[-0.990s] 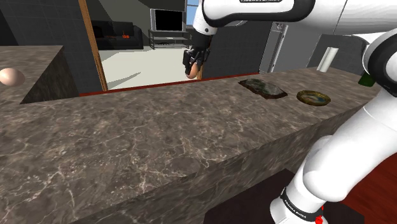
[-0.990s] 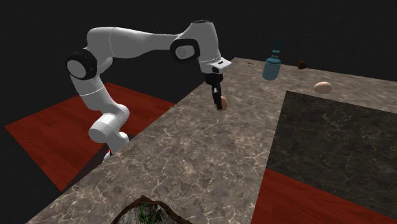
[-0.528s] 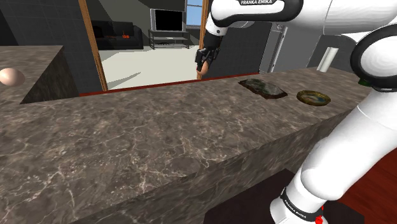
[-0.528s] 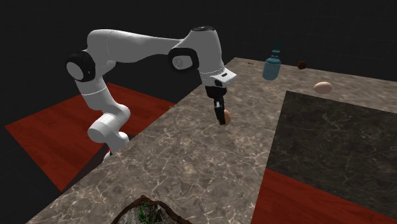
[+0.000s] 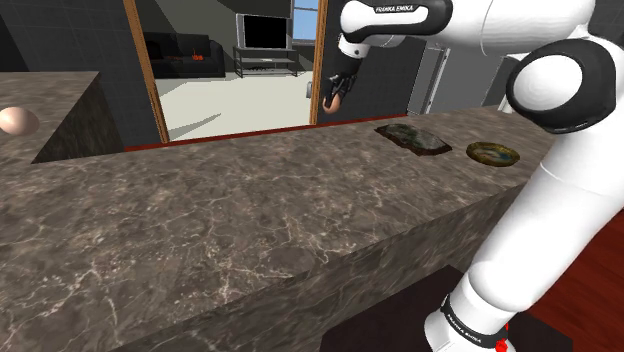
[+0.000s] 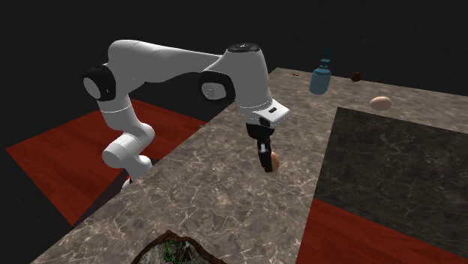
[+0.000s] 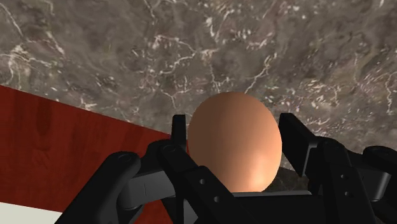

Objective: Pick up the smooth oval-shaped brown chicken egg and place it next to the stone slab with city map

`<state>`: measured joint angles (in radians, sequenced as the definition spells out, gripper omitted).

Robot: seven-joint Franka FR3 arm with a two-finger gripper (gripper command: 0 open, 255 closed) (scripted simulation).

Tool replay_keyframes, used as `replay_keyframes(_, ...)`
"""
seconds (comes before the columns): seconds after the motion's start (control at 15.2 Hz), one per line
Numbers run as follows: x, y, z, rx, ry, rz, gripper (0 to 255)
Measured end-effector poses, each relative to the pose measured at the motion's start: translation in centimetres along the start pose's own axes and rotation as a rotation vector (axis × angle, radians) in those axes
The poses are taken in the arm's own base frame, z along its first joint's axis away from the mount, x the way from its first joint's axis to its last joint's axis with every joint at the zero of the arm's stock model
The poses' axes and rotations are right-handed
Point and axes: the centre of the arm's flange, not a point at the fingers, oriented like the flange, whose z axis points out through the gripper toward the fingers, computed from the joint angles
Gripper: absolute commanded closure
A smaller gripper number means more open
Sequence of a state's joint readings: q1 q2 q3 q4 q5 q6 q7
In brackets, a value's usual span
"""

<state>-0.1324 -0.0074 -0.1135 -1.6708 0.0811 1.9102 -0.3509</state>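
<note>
The black gripper [image 6: 268, 161] clasps a brown egg [image 7: 234, 141] between its 2 fingers, held clear above the marbled counter [image 5: 250, 200], at upper centre of the shoulder view. The dark slab [image 5: 412, 137] lies on the counter to the right; 1 other egg [image 5: 14, 120] rests at far left.

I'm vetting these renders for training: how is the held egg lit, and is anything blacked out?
Wrist view: the egg is softly lit, with a brighter patch on one side and no hard glare. Second exterior view: a very dark grey wall lies beyond the counter. Shoulder view: the floor beyond the doorway is brighter than the counter.
</note>
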Motion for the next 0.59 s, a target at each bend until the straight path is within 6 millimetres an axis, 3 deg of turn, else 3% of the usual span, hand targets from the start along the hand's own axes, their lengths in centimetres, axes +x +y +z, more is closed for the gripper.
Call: replay_keyframes(0.59, 1.3, 11.9, 1.8, 0.000, 0.000, 0.000, 255)
